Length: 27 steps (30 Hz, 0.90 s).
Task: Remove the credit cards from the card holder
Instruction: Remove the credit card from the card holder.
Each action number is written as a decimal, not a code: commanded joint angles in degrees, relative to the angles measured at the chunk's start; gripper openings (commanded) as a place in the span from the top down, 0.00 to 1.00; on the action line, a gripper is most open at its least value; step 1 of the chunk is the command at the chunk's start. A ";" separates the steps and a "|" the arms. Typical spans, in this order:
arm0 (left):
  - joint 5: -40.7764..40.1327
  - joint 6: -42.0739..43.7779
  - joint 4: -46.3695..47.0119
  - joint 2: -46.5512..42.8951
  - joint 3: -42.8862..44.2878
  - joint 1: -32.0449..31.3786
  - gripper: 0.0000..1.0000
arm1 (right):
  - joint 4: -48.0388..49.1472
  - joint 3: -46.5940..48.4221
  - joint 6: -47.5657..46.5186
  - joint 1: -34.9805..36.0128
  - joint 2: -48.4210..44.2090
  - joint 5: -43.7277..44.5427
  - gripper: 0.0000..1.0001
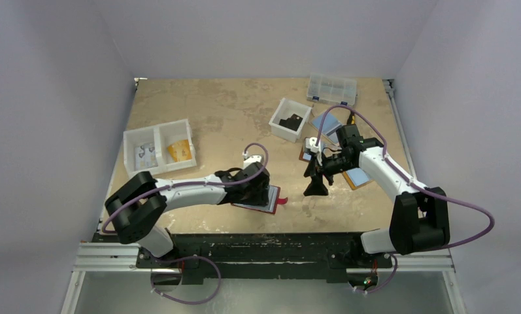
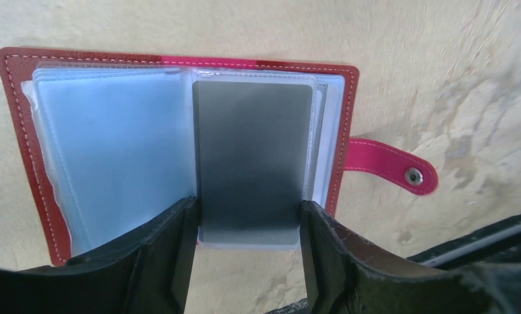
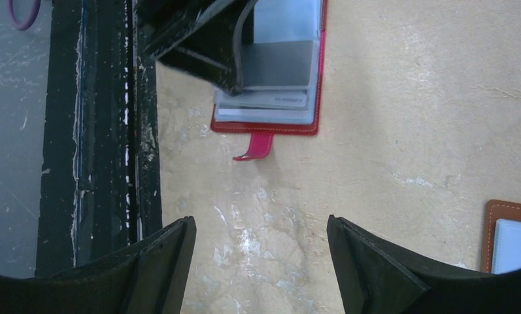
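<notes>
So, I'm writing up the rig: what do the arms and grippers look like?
Both the left arm and right arm have white links between bulky black joints. A purple cable loops along each. The left gripper and right gripper each have two matte black wedge-shaped fingers with scuffed edges.

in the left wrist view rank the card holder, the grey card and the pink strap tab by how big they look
1. card holder, largest
2. grey card
3. pink strap tab, smallest
All lie at about the same depth, so nearness hardly skews this.
</notes>
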 commanded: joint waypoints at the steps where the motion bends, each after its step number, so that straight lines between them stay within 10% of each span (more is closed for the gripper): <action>1: 11.21 -3.83 14.88 -6.43 -6.02 5.02 0.60 | -1.99 0.90 -2.05 -0.18 -0.30 -1.99 0.19; 10: 21.33 -8.58 28.73 -6.28 -9.47 8.16 0.63 | -5.94 3.65 -2.87 0.75 4.31 -8.88 0.24; 21: 25.96 -13.03 40.73 -4.17 -16.19 9.70 0.65 | 17.31 3.97 29.48 3.03 9.27 -4.12 0.90; 27: 27.06 -14.01 44.46 -4.27 -18.14 9.73 0.65 | 22.82 2.71 36.23 8.81 12.46 1.22 0.96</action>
